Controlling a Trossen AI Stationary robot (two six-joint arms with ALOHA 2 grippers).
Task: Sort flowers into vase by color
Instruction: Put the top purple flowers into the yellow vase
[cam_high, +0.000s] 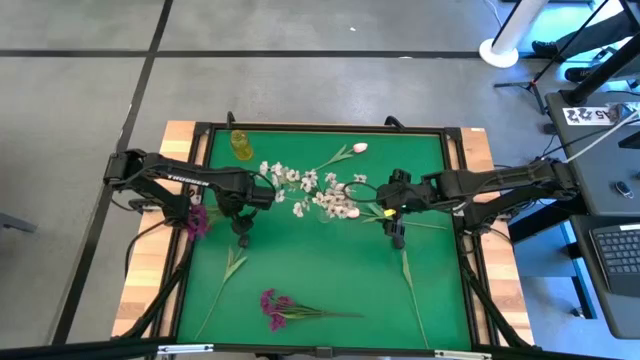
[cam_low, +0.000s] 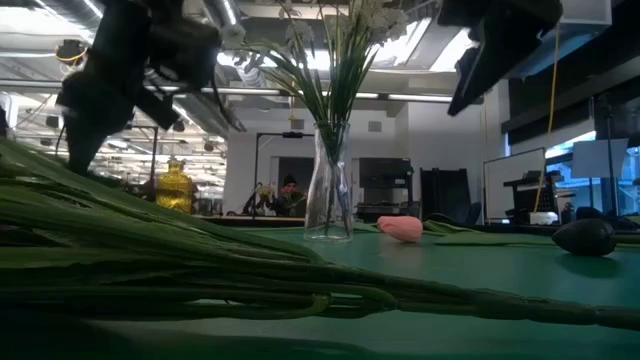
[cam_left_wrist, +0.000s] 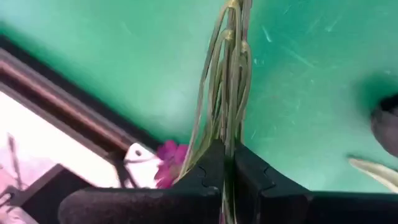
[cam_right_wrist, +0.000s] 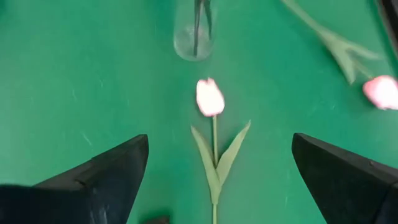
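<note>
- The left gripper (cam_left_wrist: 225, 180) was clamped on the thin green stems of the magenta-purple flower bunch (cam_left_wrist: 225, 87) at the green tabletop's (cam_high: 330, 270) left edge.
- Lifting straight up would be advisable, keeping the stems bundled.
- The right gripper (cam_right_wrist: 217, 180) hung spread apart over a pale pink tulip (cam_right_wrist: 210, 98).

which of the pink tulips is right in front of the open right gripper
The pink tulip lying on the green mat between the right gripper and the clear vase, its stem pointing back between the open fingers. The other pink tulip lies off to one side.
</note>
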